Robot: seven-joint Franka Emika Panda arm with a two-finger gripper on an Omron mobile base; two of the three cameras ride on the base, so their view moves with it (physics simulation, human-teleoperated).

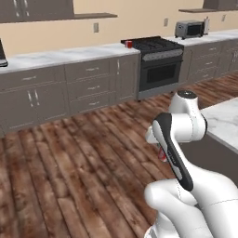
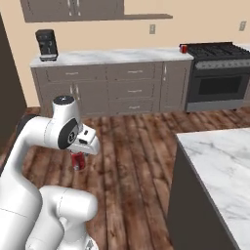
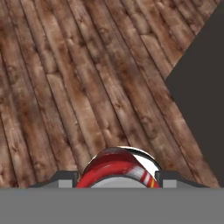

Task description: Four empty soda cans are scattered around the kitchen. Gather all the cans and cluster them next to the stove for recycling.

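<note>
Red soda can (image 3: 117, 169) with silver top, upright, clamped between jaws above wood-plank floor (image 3: 78, 87).

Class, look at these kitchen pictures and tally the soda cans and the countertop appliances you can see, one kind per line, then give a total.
Red soda cans: 2, one in the tool above the floor, one on the counter beside the stove
Toaster ovens: 1
Coffee machines: 1
Stoves: 1
Total: 5
</note>
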